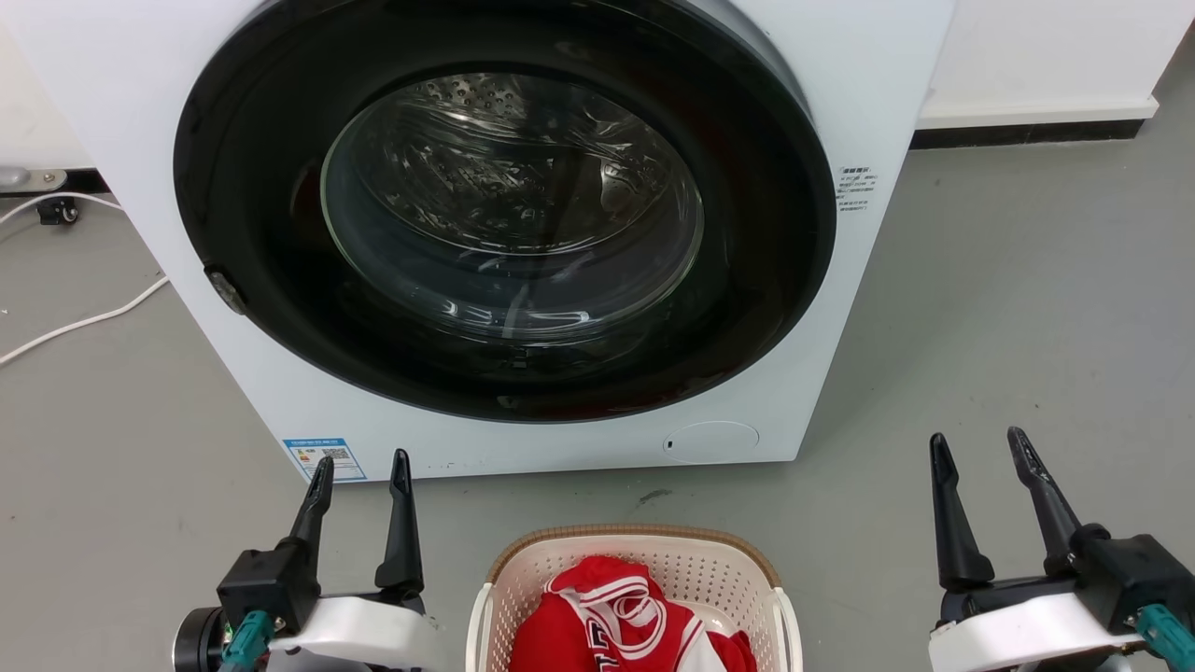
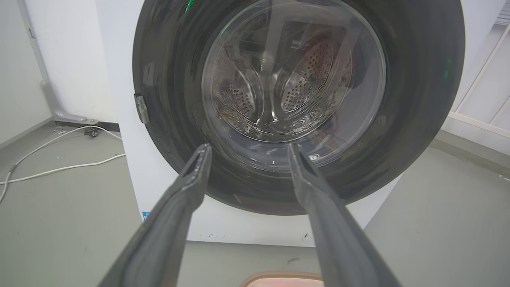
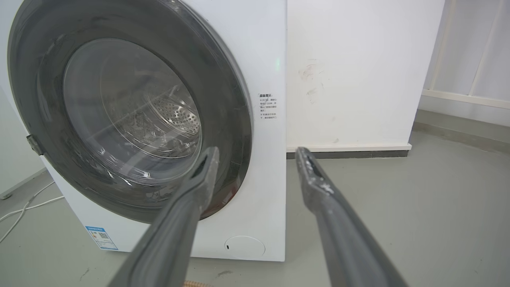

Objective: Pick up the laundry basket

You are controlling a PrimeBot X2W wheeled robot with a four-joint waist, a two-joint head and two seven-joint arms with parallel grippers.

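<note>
With neither arm touching it, the laundry basket [image 1: 635, 532] sat on the floor at 6 o'clock in head view, with the washing machine [image 1: 868, 75] at 12. The left gripper [image 1: 362, 459] at 7 and the right gripper [image 1: 977, 437] at 4 flanked it, both spread wide and empty. My read was light perforated plastic, fairly stiff, though the walls could flex. The red garment [image 1: 616, 616] inside was soft and added little weight. The side handles [image 1: 792, 621] looked like the best hold, one per gripper, lifted level.

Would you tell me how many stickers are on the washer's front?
2: blue sticker at lower left; printed sticker at the right edge. More may sit above, out of view.
</note>
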